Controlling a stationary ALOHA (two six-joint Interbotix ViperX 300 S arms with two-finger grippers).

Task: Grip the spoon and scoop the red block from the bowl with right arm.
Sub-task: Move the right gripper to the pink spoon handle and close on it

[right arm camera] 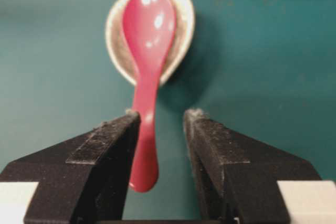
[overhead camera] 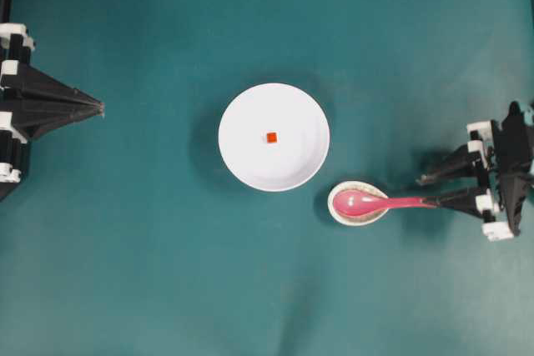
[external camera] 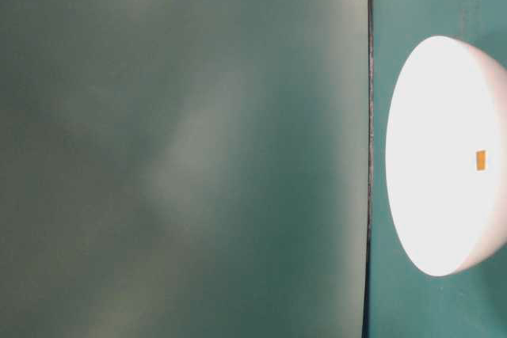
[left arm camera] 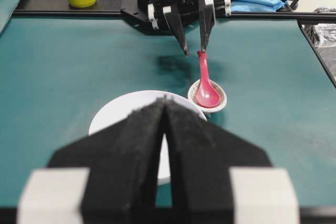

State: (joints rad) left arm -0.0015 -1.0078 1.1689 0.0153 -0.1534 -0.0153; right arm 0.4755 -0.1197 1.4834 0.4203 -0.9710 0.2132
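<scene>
The right gripper point(right arm camera: 161, 116) is standing with its jaws spread apart, straddling the handle end of the pink spoon point(right arm camera: 147, 56); the handle is lying just beside the left finger, not clamped. The spoon's scoop is resting in the small speckled spoon rest point(overhead camera: 340, 214), its handle pointing toward the right arm point(overhead camera: 501, 172). Just beside the rest, the white bowl point(overhead camera: 242, 160) is sitting mid-table on the teal tabletop point(overhead camera: 150, 273) with the tiny red block point(overhead camera: 271, 137) lying near its centre. The left gripper point(overhead camera: 98, 107) is hanging well apart at the left edge, its fingers pressed together.
</scene>
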